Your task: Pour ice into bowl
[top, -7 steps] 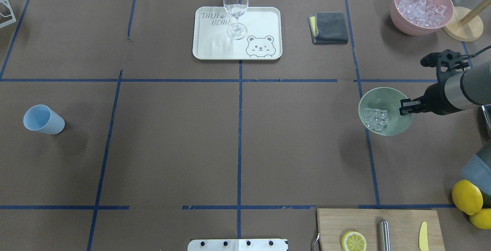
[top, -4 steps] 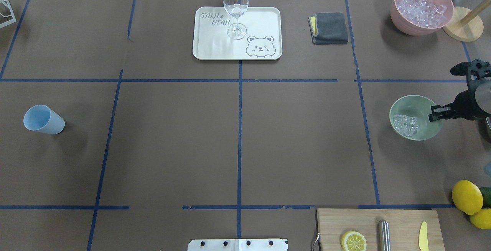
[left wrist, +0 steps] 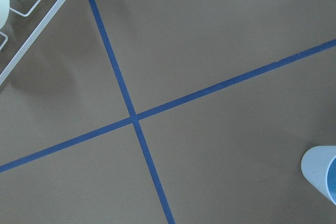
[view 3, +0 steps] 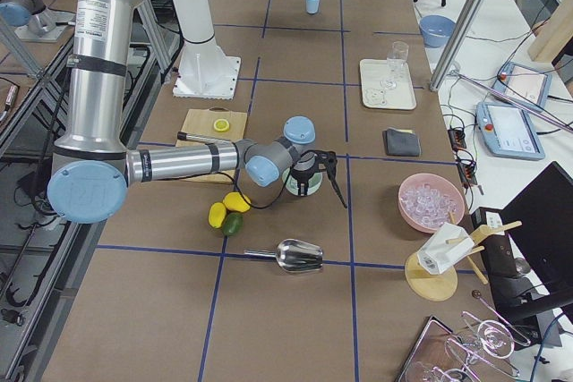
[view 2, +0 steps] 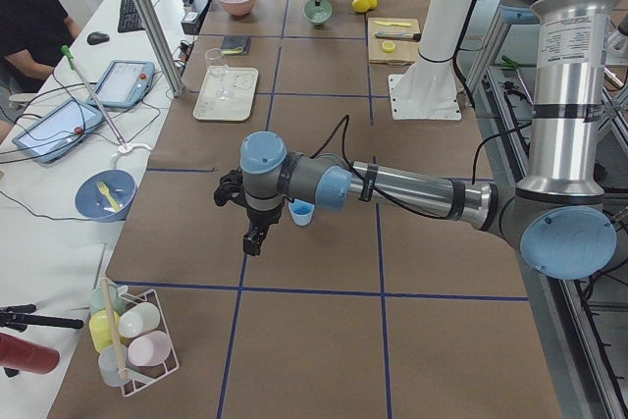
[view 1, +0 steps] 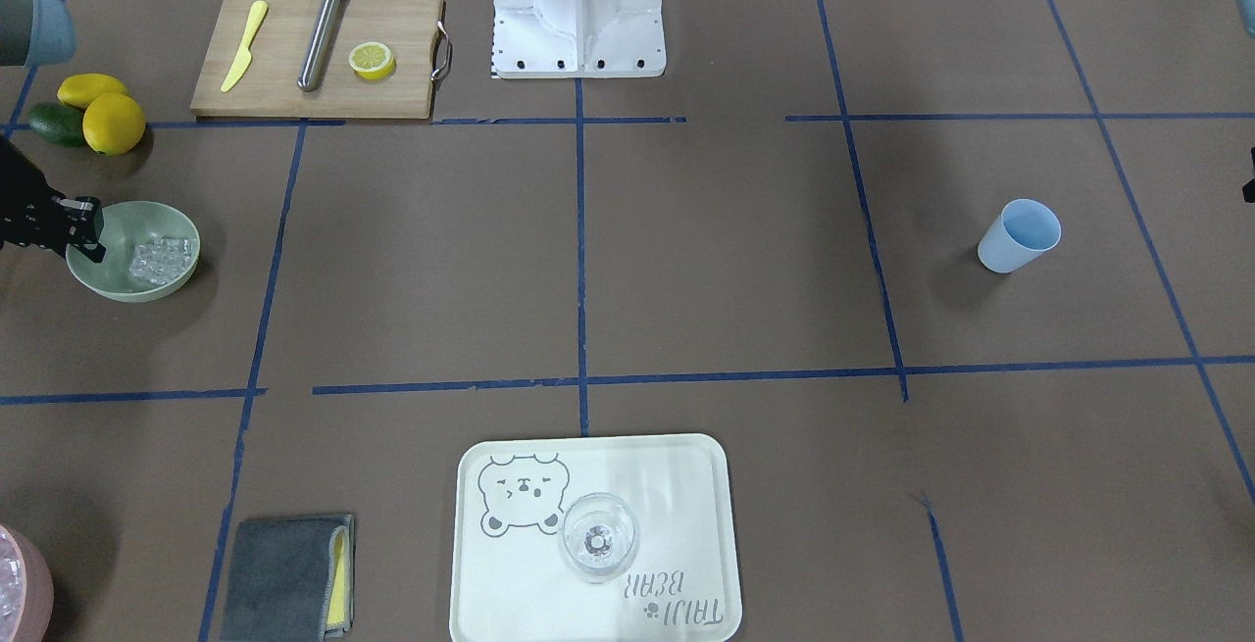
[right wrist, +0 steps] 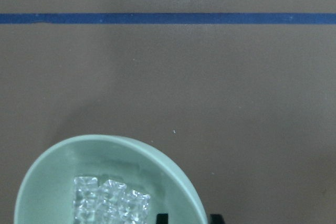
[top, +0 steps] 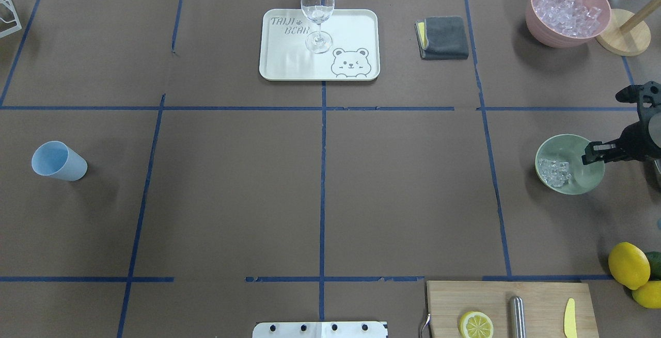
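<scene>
The pale sage-green bowl [top: 569, 164] is at the table's right side, with a small heap of clear ice cubes [top: 553, 172] in it. My right gripper [top: 594, 153] is opening at the bowl's right rim. In the right wrist view the bowl [right wrist: 110, 182] and its ice [right wrist: 110, 203] fill the bottom left, with dark fingertips [right wrist: 163, 217] on either side of the rim. I cannot tell if the bowl [view 1: 132, 251] rests on the table. My left gripper [view 2: 253, 238] hangs beside the blue cup [view 2: 301, 212]; I cannot tell whether it is open or shut.
A pink bowl full of ice [top: 567, 10] stands at the back right by a wooden stand [top: 622, 32]. Lemons [top: 628, 266] and a cutting board [top: 511, 309] lie at the front right. A metal scoop [view 3: 295, 256] lies near them. A tray with a wine glass [top: 319, 44] and a grey cloth [top: 443, 37] are at the back.
My right gripper has carried the green bowl with its ice to the right, toward the table's edge, and lower. The blue cup has not moved.
</scene>
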Tool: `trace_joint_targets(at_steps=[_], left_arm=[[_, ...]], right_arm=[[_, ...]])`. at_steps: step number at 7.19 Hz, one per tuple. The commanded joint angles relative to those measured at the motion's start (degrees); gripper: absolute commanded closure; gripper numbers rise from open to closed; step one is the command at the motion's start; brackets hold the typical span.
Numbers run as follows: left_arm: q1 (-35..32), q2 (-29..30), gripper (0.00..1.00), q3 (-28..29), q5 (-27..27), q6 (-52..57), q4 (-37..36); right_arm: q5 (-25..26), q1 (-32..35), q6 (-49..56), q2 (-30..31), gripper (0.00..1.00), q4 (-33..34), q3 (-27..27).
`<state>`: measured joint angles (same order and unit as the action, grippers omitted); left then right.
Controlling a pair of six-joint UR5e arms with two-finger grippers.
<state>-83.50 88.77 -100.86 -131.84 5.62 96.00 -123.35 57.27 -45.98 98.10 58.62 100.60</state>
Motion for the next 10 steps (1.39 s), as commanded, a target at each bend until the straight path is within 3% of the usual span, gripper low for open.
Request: trace_joint_targets(at_steps=[1,3,6,7,8,10], left_arm=[[0.00,0.18,0.00,-0.04,0.45,0.00,0.07],[0.00,-0.52,0.00,0.14,0.71,-0.26,0.07],[0.00,0.36,0.00,0.84,0.19,-0.52,-0.55],[0.00,0.36,0.00,0.84,0.18,-0.53,-0.55],[-0.08,0.27,0.00,0.84,0.18,-0.53,-0.55],[-2.44,0.09,0.00,2.59,0.10,-0.53,-0.72]], right_arm=[[-3.89,5.27,0.63,-0.19,0.00,0.88,0.39],[-4.88,10.02,12.85,-0.27,0.00,8.12,2.05],[-5.05,22.75,39.91,-6.23,0.00,31.83,3.82],[-6.97,27.67,47.66,-6.77,0.00,36.69,3.55],[-11.60,30.85,50.27,-6.17,0.00,38.65,3.03],[-13.14,32.99,49.68,-3.02,0.00,38.15,2.85]])
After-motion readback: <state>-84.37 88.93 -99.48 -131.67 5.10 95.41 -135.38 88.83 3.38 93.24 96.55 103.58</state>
